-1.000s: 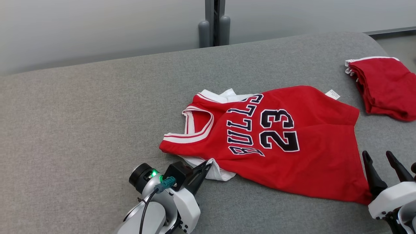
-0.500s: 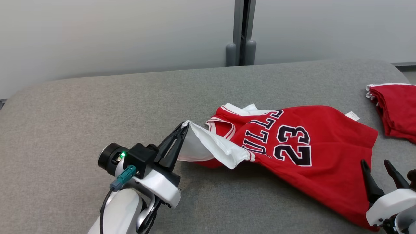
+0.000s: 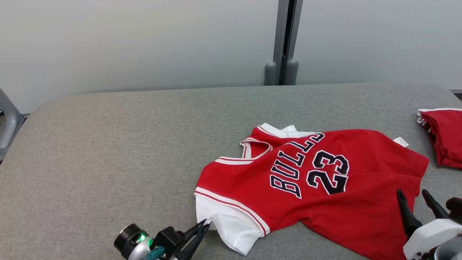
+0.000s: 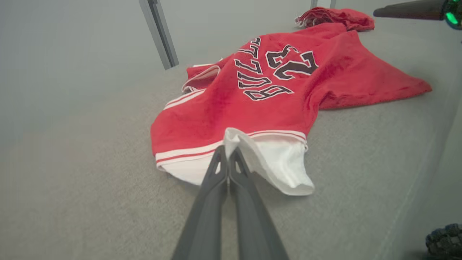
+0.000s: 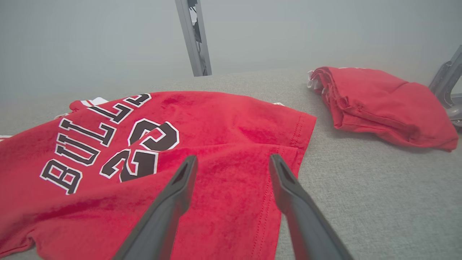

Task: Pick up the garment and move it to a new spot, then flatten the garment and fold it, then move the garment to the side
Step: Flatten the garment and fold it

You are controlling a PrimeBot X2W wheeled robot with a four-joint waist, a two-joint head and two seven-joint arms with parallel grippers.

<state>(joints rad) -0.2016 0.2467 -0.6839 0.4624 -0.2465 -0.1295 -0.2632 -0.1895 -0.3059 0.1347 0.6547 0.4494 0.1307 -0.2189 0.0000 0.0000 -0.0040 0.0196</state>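
Two hands are working at a grey padded surface (image 3: 108, 151). At the lower left of the head view, the left hand (image 3: 206, 224) is reaching in low over the surface. Its two dark fingers are pressing together and pinching the edge of the white sleeve (image 3: 231, 227) of the red jersey (image 3: 325, 216). In the left wrist view that hand (image 4: 228, 151) is showing no gap between its fingers, and the sleeve's cloth is folding over their tips.

The jersey is lying right of centre on the surface, with "BULLS" and "23" facing up in black, white-edged lettering. It is lying mostly spread, with creases near the neck opening. A small white label (image 3: 400, 141) is sticking out at its far right edge.

At the lower right, the right hand (image 3: 412, 193) is hovering at the jersey's hem corner with its fingers (image 5: 177, 187) spread wide apart and gripping nothing. Whether the tips are touching the cloth, I cannot tell.

Further right, apart from the jersey, a folded red garment (image 3: 445, 139) is lying near the surface's edge.
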